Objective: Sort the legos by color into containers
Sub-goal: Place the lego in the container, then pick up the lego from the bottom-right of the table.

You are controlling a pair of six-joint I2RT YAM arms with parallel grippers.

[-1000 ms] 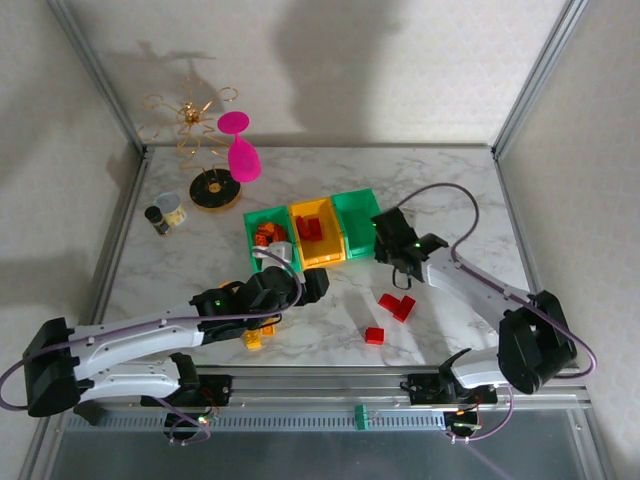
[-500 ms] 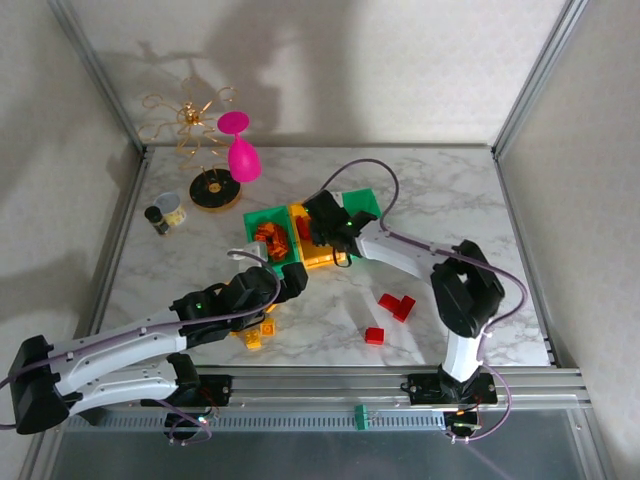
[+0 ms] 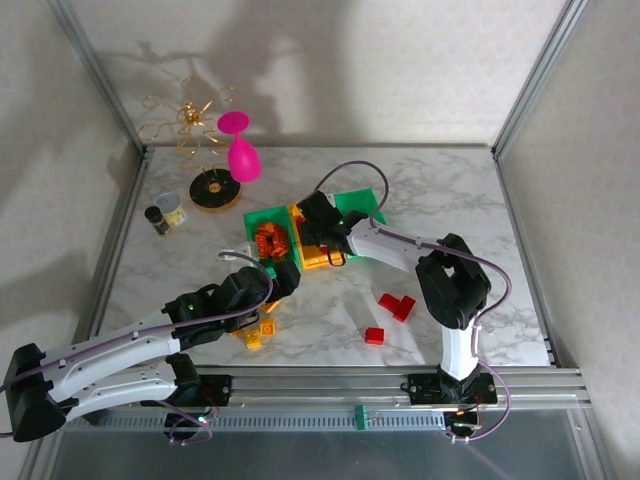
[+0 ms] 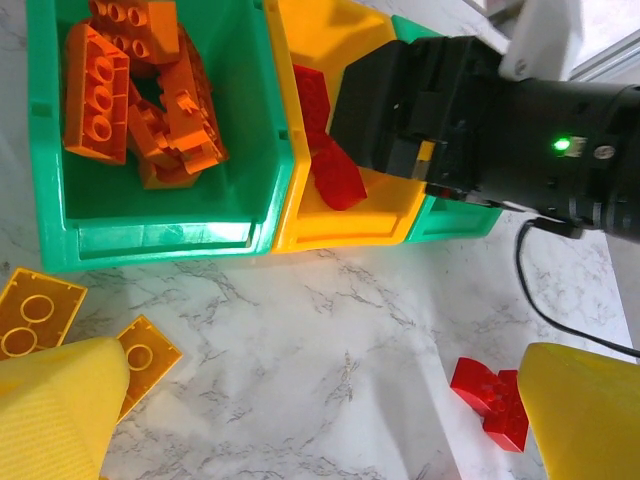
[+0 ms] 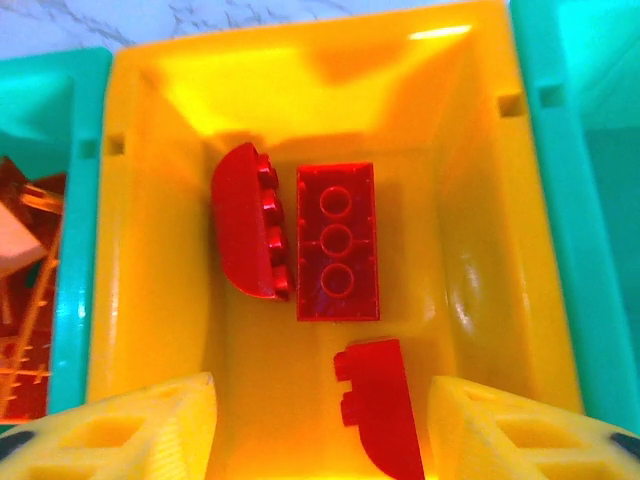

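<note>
Where the right gripper (image 3: 318, 222) hangs: we see it just toward 12 o'clock from the middle of the table (image 3: 450, 200), over the yellow-orange bin (image 3: 316, 259).
Right pincer: wide, its yellow fingers (image 5: 130, 430) near the bin's two long walls; nothing is gripped, though one red brick lies on the bin floor between them.
Yellow-orange bin contents: three red bricks (image 5: 338, 240), one flat with studs down, one on its side at that one's 9 o'clock, one at its 6 o'clock.
Left gripper (image 3: 285, 278): at 7 o'clock of the bins, over bare marble.
Left pincer: wide and empty, fingers (image 4: 60, 400) at the lower corners of its wrist view.
Left green bin (image 3: 250, 222): touching the yellow-orange bin at its 9 o'clock, holding orange bricks (image 4: 140, 100).
Right green bin (image 3: 365, 200): at 3 o'clock of the yellow-orange bin, partly hidden by the right arm; we cannot tell its contents.
In the way: the right gripper's black body covers the far part of the yellow-orange bin in the left wrist view; a cable (image 3: 352, 164) loops above the right green bin.
Loose red bricks (image 3: 397, 305): at 4 o'clock of the table's middle, well apart from the bins.
Yellow bricks (image 3: 255, 335): at 8 o'clock, just beside the left arm.
Surroundings: glass jar (image 3: 168, 212), pink goblet (image 3: 240, 152) and gold wire stand (image 3: 190, 120) at 10 to 11 o'clock, well apart from the bins.
</note>
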